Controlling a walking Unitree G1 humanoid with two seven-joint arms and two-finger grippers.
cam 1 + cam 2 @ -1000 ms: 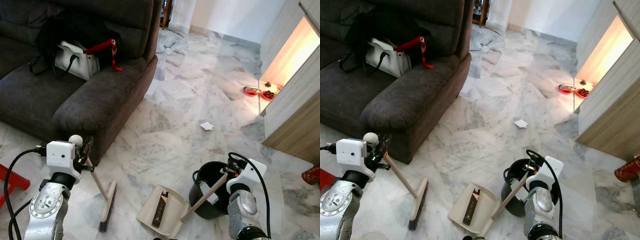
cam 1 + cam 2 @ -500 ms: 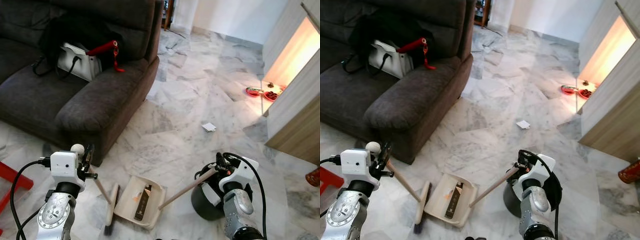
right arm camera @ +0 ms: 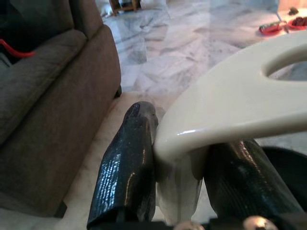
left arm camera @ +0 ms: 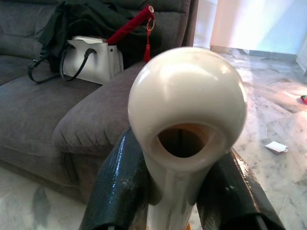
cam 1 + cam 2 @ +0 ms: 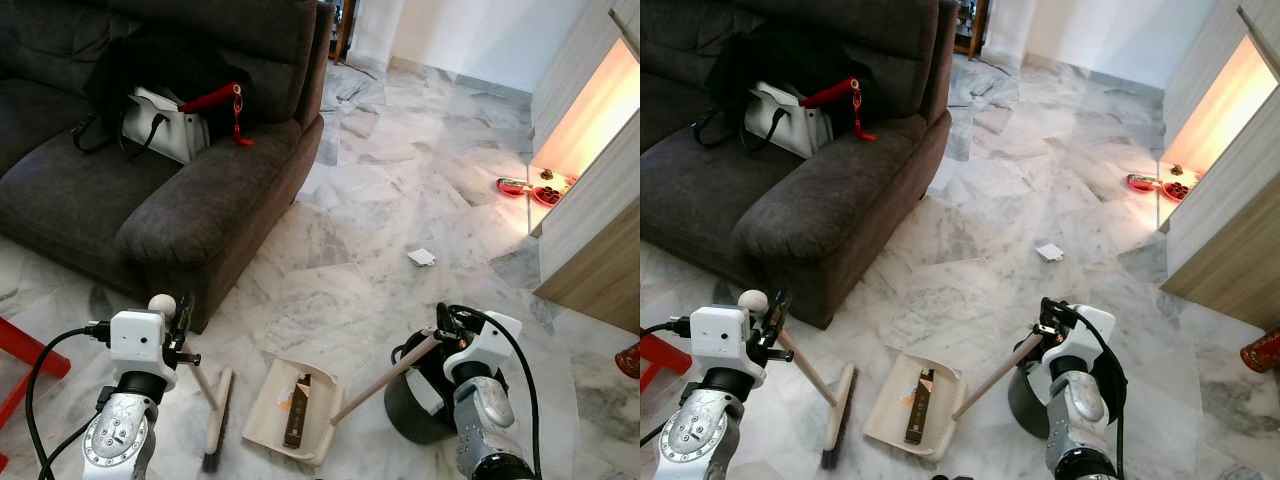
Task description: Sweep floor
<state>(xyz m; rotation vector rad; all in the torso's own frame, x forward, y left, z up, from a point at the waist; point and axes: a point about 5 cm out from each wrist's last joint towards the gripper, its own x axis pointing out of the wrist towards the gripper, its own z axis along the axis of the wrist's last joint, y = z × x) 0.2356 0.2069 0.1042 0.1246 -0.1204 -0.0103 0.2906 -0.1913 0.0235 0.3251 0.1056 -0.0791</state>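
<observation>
Broom (image 5: 212,415) stood on the marble floor (image 5: 400,190) just in front of the sofa (image 5: 150,190) armrest, its handle rising toward the left gripper (image 4: 180,158) and its bristled head resting on the tiles away from the sofa. In the left wrist view the handle's rounded cream top sat squarely between the two black fingers (image 4: 117,187), which pressed against it on both sides, so the left jaws were clenched on the broom.

Just beside the broom head, on the side away from the sofa, lay the cream dustpan (image 5: 295,410), flat on the floor with a dark strip of debris and a small orange scrap in its tray. Its long wooden handle slanted up to the right gripper (image 3: 180,182). The right wrist view showed the handle's looped cream end wedged between the black fingers (image 3: 127,167), which touched it on either side: those jaws were clamped on the dustpan.

A black bin (image 5: 420,400) stood beyond the dustpan, farther from the sofa, partly behind the right arm. A white scrap of paper (image 5: 421,257) lay on the floor well apart from the sofa. On the sofa seat sat a white handbag (image 5: 160,125) with a red item (image 5: 215,97) across it.
</observation>
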